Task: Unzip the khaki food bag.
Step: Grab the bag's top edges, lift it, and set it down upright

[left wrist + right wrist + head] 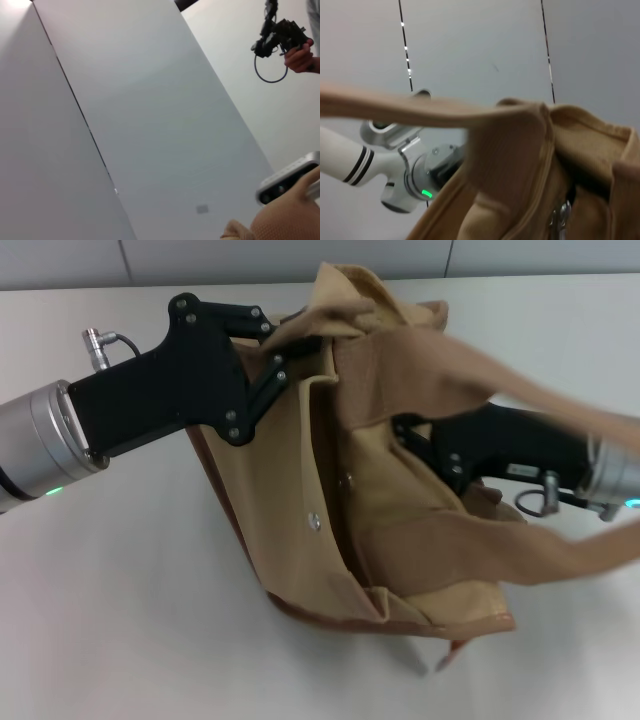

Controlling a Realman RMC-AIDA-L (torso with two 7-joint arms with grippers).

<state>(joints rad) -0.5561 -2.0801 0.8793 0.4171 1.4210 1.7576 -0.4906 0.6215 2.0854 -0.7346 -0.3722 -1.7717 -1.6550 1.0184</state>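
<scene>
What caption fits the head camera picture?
Left gripper pinches the khaki food bag's top edge; right gripper reaches under its handle.

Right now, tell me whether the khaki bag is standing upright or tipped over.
Standing upright. The khaki food bag stands upright between the grippers, with its top facing the camera and a handle stretched sideways.

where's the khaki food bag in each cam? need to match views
Head view: khaki food bag fills the centre, between left gripper and right gripper.
Left wrist view: only a tan corner at the lower edge.
Right wrist view: fills the lower half, zipper pull visible.
Shared landmark: the bag's tan fabric.
</scene>
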